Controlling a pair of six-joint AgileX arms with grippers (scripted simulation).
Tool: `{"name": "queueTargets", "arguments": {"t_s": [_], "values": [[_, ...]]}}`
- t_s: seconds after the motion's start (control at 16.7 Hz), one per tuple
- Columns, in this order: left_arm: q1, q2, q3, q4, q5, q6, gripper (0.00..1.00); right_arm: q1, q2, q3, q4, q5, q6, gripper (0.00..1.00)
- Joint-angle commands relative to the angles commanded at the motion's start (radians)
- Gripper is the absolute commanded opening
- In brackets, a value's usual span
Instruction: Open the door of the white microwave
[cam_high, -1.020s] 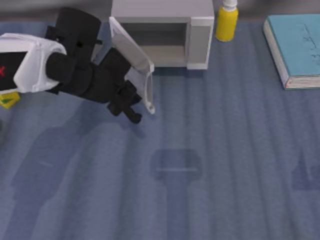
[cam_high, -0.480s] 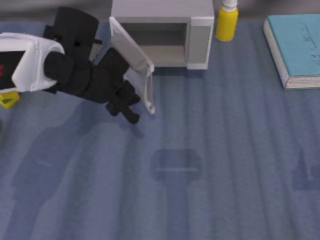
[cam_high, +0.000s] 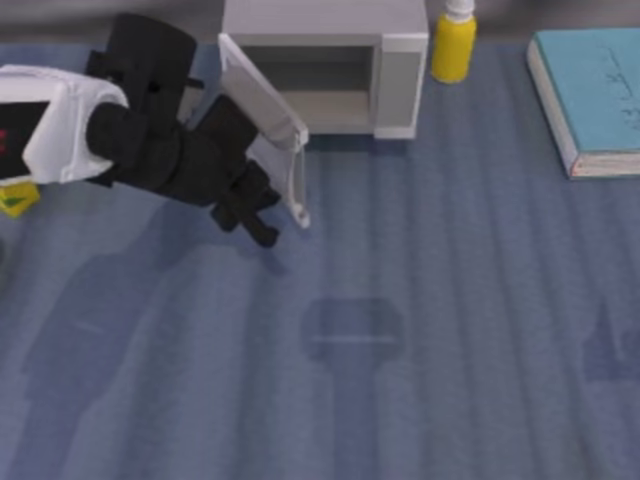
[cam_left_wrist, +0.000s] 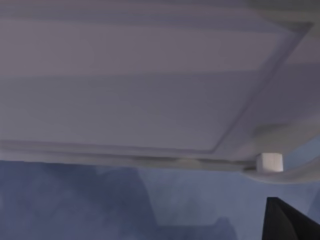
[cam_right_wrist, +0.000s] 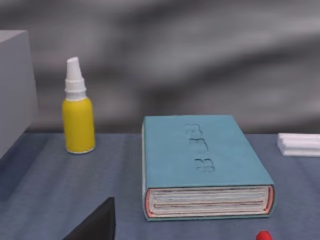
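The white microwave (cam_high: 325, 25) stands at the table's back edge, its cavity showing. Its door (cam_high: 262, 105) is swung out on its left hinge and angles toward the front of the table. My left gripper (cam_high: 256, 213) sits just left of the door's free edge (cam_high: 298, 195), on the door's outer side. In the left wrist view the door's pale window (cam_left_wrist: 130, 85) fills most of the picture. A small white block (cam_left_wrist: 270, 161) sits at the door's edge, and one dark finger (cam_left_wrist: 292, 222) shows below it. My right arm is out of the top view; one finger (cam_right_wrist: 97, 225) shows in its wrist view.
A yellow bottle (cam_high: 453, 42) with a white cap stands just right of the microwave. A light-blue book (cam_high: 590, 90) lies at the back right. In the right wrist view a white stack (cam_right_wrist: 300, 144) lies beyond the book and a small red thing (cam_right_wrist: 263, 235) pokes in.
My left arm has shifted very slightly to the left. The door stands at nearly the same angle as before.
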Motion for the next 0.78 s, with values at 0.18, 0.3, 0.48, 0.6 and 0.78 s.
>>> {"name": "queueTargets", "arguments": {"t_s": [0.18,0.3,0.48,0.6,0.78], "values": [[0.000,0.000,0.000,0.000,0.000,0.000,0.00,0.000,0.000,0.000,0.000,0.000,0.000,1.00],[0.000,0.000,0.000,0.000,0.000,0.000,0.00,0.000,0.000,0.000,0.000,0.000,0.000,1.00],[0.000,0.000,0.000,0.000,0.000,0.000,0.00,0.000,0.000,0.000,0.000,0.000,0.000,1.00],[0.000,0.000,0.000,0.000,0.000,0.000,0.00,0.000,0.000,0.000,0.000,0.000,0.000,1.00],[0.000,0.000,0.000,0.000,0.000,0.000,0.08,0.000,0.000,0.000,0.000,0.000,0.000,1.00]]}}
